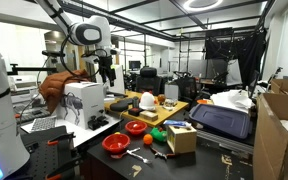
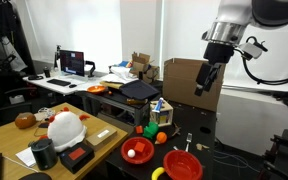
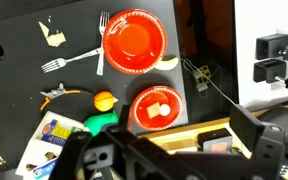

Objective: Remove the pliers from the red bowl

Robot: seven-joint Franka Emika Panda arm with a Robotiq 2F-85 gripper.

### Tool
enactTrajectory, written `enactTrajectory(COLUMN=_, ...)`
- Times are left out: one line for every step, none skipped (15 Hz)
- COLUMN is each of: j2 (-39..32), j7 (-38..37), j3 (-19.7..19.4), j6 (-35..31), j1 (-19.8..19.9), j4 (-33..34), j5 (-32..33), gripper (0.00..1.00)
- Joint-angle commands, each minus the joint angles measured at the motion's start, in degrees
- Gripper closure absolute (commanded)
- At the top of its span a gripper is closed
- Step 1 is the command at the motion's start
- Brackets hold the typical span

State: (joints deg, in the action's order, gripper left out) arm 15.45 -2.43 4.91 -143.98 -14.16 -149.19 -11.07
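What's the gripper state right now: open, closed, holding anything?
Gripper: open, holding nothing.

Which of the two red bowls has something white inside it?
The smaller red bowl, beside the orange ball. In the wrist view something white sits in it; the wider red bowl next to the fork shows only red inside.
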Motion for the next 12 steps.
enactTrajectory(j2=-4.77, j7=0.52, j3=1.44, j6=0.59, j1=0.96, j4=5.25, j5=-0.55, gripper=0.0)
enactTrajectory(j2=-5.35, j7=0.55, j3=1.46, j6=1.32, j1=1.32, j4=6.16, j5=-0.31, gripper=0.0)
enactTrajectory(j2=-5.97, j7=0.49, j3=1.37, j6=2.04, j1=1.58, j4=7.02, j5=-0.35, gripper=0.0)
enactTrajectory(j2=-6.14, j7=0.53, j3=1.24, j6=2.41, j1=1.96, j4=7.54, j5=-0.08, gripper=0.0)
enactTrajectory(j2=-6.18, j7=0.12, j3=1.16, j6=2.62, j1=2.43, j4=7.76, j5=0.15, gripper=0.0)
enactTrajectory(j2=-6.25, j7=-3.37, j3=1.45, j6=3.04, j1=3.68, j4=7.77, j5=2.03, gripper=0.0)
enactTrajectory(j2=-6.01, j7=-0.52, j3=1.7, j6=0.94, j1=2.68, j4=6.51, j5=0.26, gripper=0.0)
enactTrajectory(j2=-6.13, j7=-0.79, j3=1.66, j6=1.0, j1=3.03, j4=6.6, j5=0.48, gripper=0.0)
enactTrajectory(j2=-6.2, j7=-0.77, j3=1.66, j6=0.99, j1=3.08, j4=6.59, j5=0.47, gripper=0.0)
enactTrajectory(j2=-6.21, j7=-0.77, j3=1.66, j6=0.99, j1=3.08, j4=6.56, j5=0.47, gripper=0.0)
enactTrajectory(j2=-6.21, j7=-0.77, j3=1.74, j6=0.99, j1=3.05, j4=6.56, j5=0.47, gripper=0.0)
enactTrajectory(j2=-6.23, j7=-0.78, j3=1.89, j6=0.99, j1=3.01, j4=6.56, j5=0.47, gripper=0.0)
